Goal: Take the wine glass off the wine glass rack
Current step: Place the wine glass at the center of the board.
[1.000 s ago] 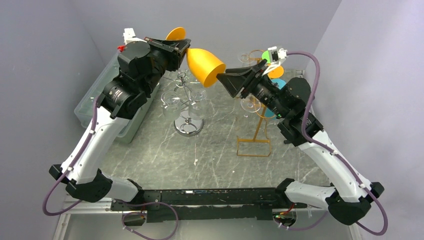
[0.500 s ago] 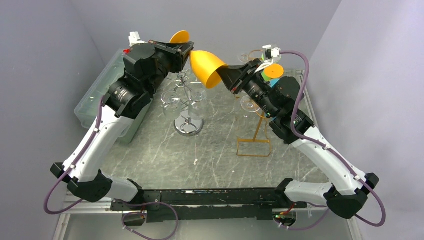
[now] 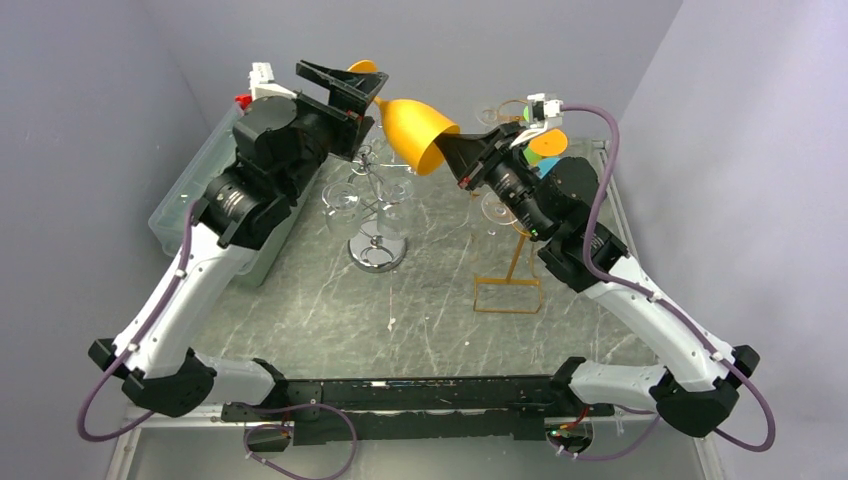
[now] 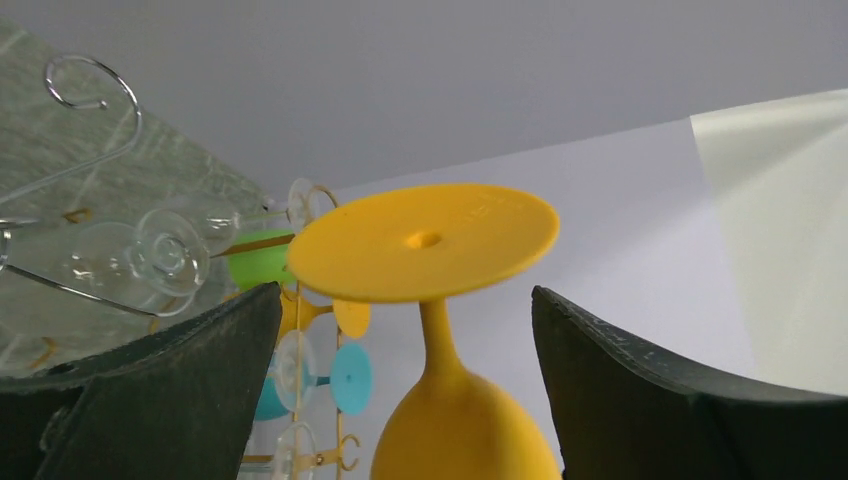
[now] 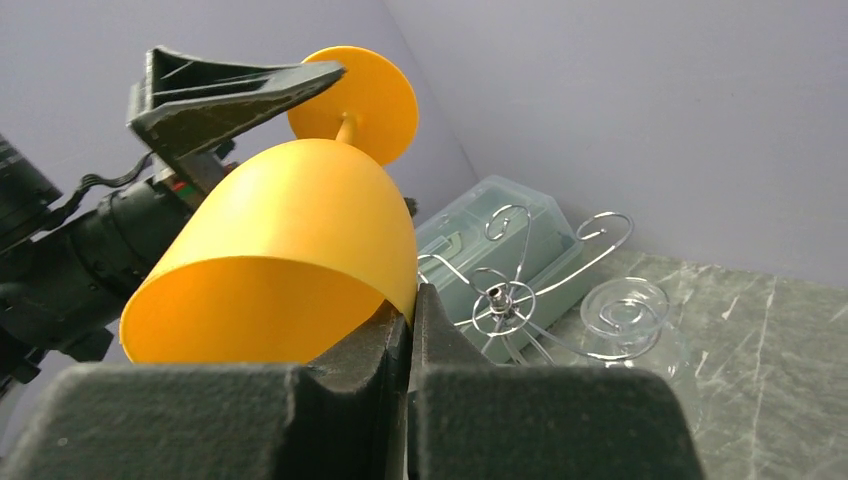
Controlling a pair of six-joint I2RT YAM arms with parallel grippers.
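An orange wine glass (image 3: 415, 130) hangs in the air at the back of the table, its foot toward the left arm and its mouth toward the right arm. My right gripper (image 3: 455, 150) is shut on the rim of the bowl (image 5: 290, 230), one finger inside and one outside (image 5: 412, 300). My left gripper (image 3: 358, 95) stands open on either side of the stem (image 4: 405, 292), with the fingers clear of the foot (image 4: 425, 240). The gold wine glass rack (image 3: 520, 250) stands behind the right arm with coloured and clear glasses on it (image 4: 300, 340).
A silver wire rack (image 3: 378, 200) with clear glasses stands at table centre, below the orange glass (image 5: 500, 300). A clear plastic bin (image 3: 190, 190) sits along the left wall. Grey walls close in behind and on both sides.
The left gripper has opened and let go of the stem. The right gripper has moved in and closed on the rim of the bowl, and the glass has tilted slightly.
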